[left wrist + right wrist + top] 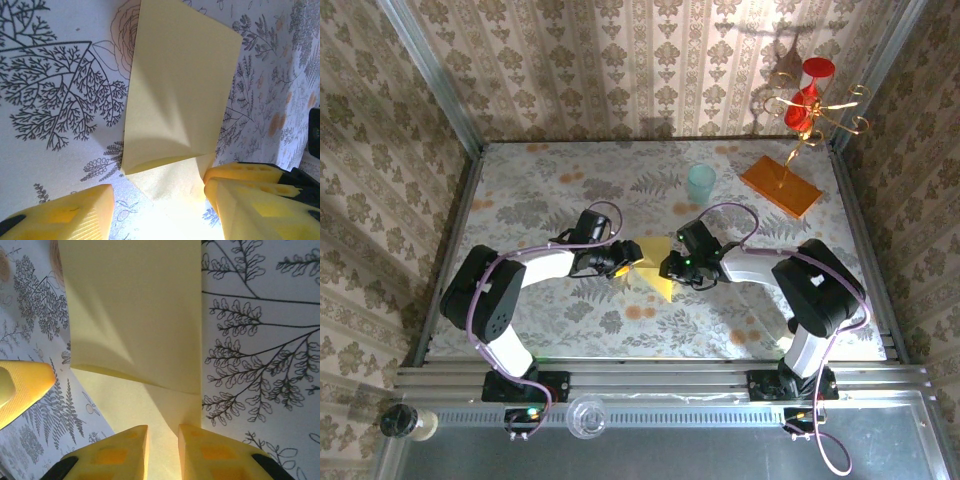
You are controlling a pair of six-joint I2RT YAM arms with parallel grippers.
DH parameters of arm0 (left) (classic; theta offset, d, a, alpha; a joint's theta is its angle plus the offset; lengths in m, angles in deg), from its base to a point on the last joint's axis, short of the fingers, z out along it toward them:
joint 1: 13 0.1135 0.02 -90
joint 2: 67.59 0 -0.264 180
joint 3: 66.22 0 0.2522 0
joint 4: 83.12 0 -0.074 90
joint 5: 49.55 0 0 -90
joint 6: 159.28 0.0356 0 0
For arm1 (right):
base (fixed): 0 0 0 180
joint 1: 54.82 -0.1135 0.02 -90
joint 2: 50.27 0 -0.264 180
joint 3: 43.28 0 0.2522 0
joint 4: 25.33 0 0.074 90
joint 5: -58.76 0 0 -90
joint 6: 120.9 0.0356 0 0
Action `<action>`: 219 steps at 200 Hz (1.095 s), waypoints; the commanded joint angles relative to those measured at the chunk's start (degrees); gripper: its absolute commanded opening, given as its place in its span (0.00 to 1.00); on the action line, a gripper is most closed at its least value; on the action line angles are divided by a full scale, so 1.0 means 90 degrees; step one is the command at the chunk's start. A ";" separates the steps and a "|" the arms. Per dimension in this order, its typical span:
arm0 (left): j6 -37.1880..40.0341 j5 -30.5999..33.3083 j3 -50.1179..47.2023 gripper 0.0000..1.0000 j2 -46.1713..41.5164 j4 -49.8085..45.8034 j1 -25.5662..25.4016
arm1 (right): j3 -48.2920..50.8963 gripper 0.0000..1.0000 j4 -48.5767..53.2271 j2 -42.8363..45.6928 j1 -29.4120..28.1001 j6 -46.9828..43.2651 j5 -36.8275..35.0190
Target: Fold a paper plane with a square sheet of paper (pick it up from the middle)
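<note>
The square sheet of paper [656, 254] is yellow and partly folded, lying mid-table between both grippers. In the left wrist view the sheet [180, 90] has a flap folded over, and a lower corner reaches between my left gripper [157, 195], whose jaws stand partly open around it. My left gripper [627, 267] sits at the paper's left edge. My right gripper [671, 267] is at the paper's right edge. In the right wrist view the right gripper [163, 442] has its fingers nearly together with the sheet [135, 315] running into the narrow gap.
A pale teal cup [700, 183] stands behind the paper. At the back right, an orange slab [780, 186] carries a gold stand with red glasses [808, 100]. Metal rails and patterned walls enclose the floral tabletop [570, 190].
</note>
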 commanded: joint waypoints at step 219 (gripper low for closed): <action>0.0260 -0.1548 0.0401 0.40 0.0828 0.0744 0.0146 | 0.0236 0.23 -0.0098 -0.0386 0.0154 0.0245 0.0086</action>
